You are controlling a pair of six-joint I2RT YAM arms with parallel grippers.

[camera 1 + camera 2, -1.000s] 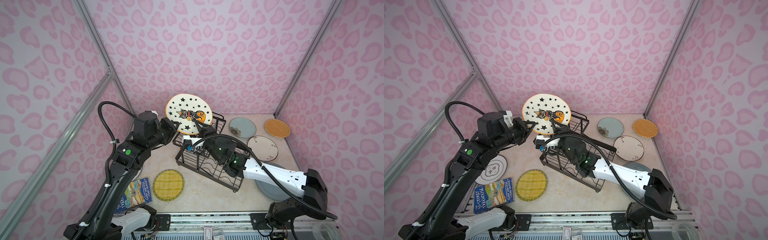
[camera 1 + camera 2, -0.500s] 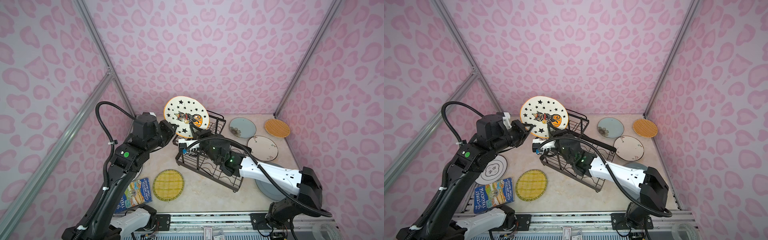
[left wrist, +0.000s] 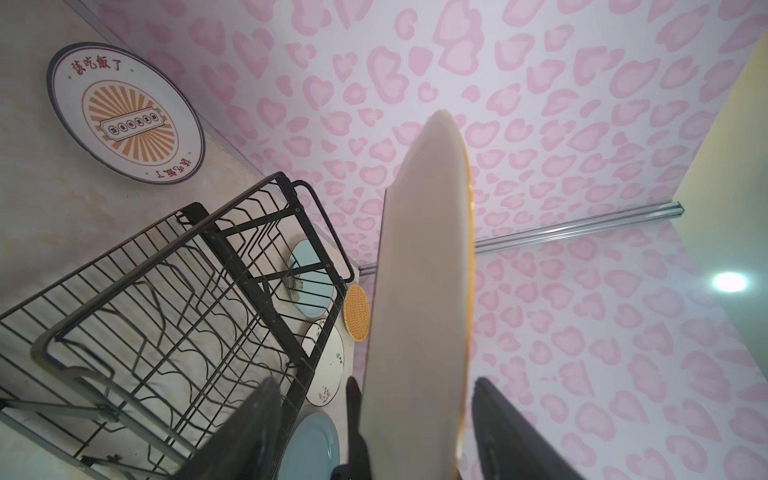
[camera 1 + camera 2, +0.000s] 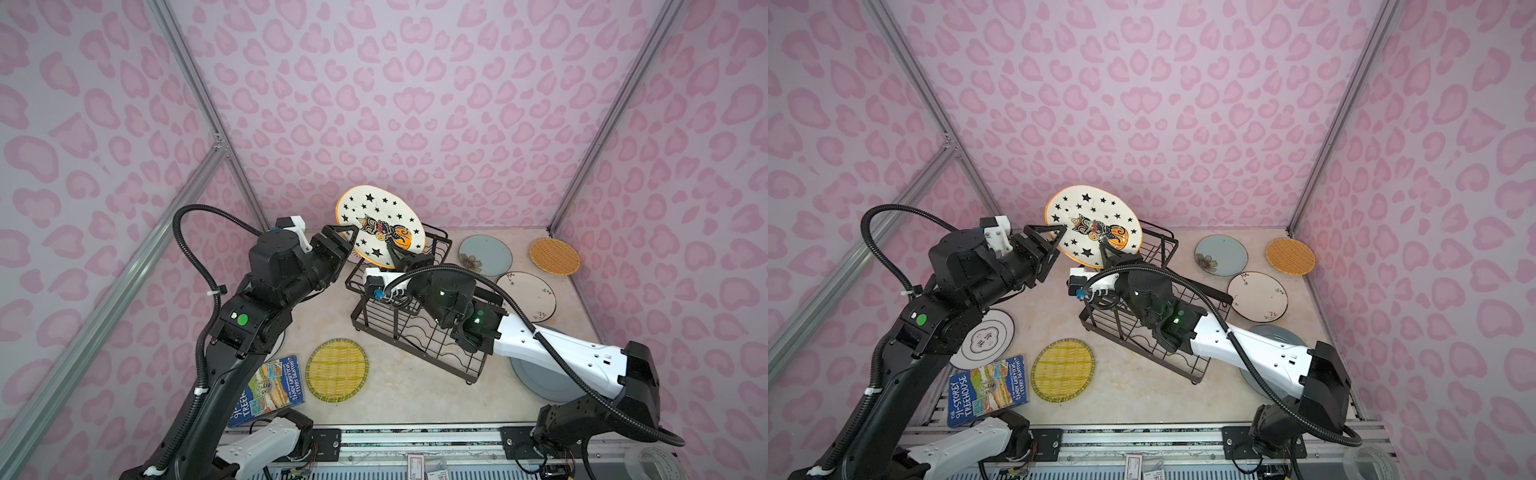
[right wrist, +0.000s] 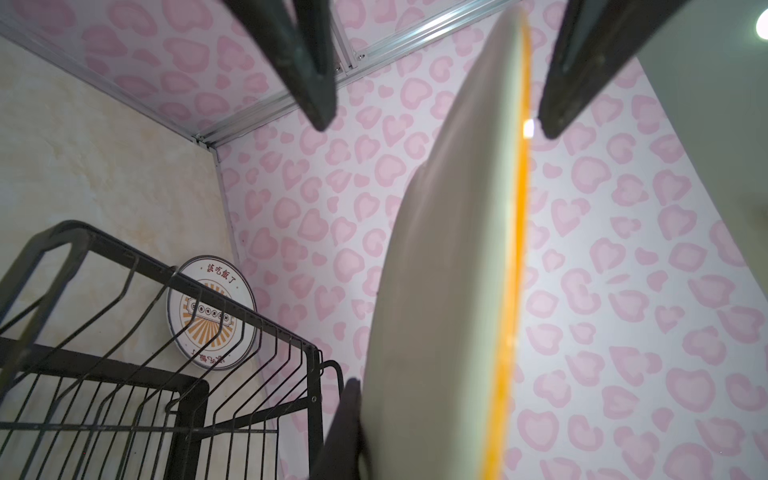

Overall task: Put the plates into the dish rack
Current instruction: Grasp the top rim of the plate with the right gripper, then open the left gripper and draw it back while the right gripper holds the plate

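Cat-and-stars plate is upright in the air, just above the raised end of the rack. Right gripper pinches its lower rim. The far finger is hidden behind the plate, so grip depth is uncertain. Left gripper: jaws apart, straddling the side rim, apparently not touching.

Next, by my reading: draw the left straight back in the plate's plane, clear of the rim. Then lower slowly, edge-on, lined up with the rack's slots. One low pinch may let it swing.
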